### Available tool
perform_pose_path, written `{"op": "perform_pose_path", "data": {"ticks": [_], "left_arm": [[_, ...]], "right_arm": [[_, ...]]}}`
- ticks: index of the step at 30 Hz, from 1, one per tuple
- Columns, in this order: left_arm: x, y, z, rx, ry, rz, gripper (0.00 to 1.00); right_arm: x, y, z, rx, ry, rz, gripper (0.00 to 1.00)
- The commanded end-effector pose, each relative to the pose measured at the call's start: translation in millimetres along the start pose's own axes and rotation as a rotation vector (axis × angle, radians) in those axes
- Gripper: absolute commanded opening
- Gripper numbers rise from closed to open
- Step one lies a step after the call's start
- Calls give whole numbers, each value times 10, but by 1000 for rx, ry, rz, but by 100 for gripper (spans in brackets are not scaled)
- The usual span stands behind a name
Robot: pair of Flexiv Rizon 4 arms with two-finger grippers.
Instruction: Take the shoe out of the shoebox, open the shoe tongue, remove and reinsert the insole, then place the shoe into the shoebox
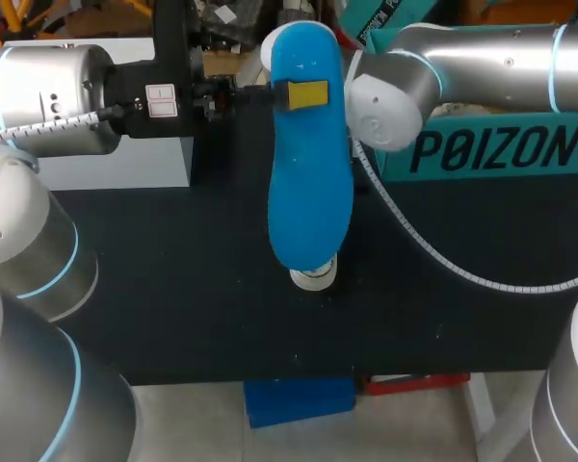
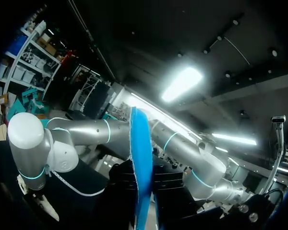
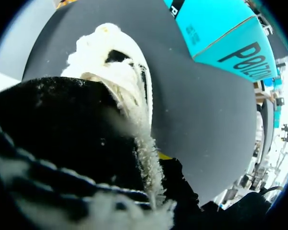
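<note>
1. The insole (image 1: 311, 183) was out of the shoe and hung in the air above the table (image 1: 173, 279). In the head view its long axis ran from 12 to 6 o'clock.
2. The left gripper (image 1: 306, 94) held it near the 12 o'clock end, fingers closed narrow, one on each flat face.
3. I judged the insole light, thin and bendable. It would likely buckle if pushed end-on, so a pinch on the faces near one end suited it.
4. The shoe (image 1: 313, 277), black and white and fleecy, lay below the insole. I judged its upper soft and best steadied at the collar.
5. The right gripper (image 3: 163, 158) sat at the shoe's opening. I could not tell its grip.
6. The shoebox (image 1: 491, 149) stood at 2 o'clock, apart from the shoe.
</note>
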State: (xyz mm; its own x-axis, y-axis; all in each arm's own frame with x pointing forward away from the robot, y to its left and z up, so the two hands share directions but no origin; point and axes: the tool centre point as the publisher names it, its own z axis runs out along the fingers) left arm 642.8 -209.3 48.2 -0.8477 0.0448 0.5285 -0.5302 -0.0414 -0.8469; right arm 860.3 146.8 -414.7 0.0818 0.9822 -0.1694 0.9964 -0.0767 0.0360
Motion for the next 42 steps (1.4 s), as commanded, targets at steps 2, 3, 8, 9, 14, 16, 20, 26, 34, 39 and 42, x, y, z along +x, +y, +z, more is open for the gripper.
{"op": "perform_pose_path", "data": {"ticks": [2,3,8,9,14,16,20,26,34,39,42], "left_arm": [[8,4,4,-2,-4,-1,0],[8,4,4,-2,-4,-1,0],[8,4,4,-2,-4,-1,0],[8,4,4,-2,-4,-1,0],[8,4,4,-2,-4,-1,0],[8,4,4,-2,-4,-1,0],[8,4,4,-2,-4,-1,0],[8,4,4,-2,-4,-1,0],[8,4,4,-2,-4,-1,0],[8,4,4,-2,-4,-1,0],[8,4,4,-2,-4,-1,0]], "right_arm": [[-96,-72,-130,-51,74,0,100],[-109,-90,-179,-64,106,-4,100],[-182,-173,-471,-132,282,-70,100],[-199,-185,-523,-143,320,-64,100],[-209,-197,-835,-238,551,-167,100],[-212,-192,-929,-266,692,-214,100],[-215,-167,-1078,-311,801,-298,100],[-215,-167,-1078,-311,801,-298,100],[-277,-221,-1044,-302,866,-271,100],[-316,-383,-1194,-252,976,-241,100],[-294,-362,-1334,-227,1037,-247,100]]}}
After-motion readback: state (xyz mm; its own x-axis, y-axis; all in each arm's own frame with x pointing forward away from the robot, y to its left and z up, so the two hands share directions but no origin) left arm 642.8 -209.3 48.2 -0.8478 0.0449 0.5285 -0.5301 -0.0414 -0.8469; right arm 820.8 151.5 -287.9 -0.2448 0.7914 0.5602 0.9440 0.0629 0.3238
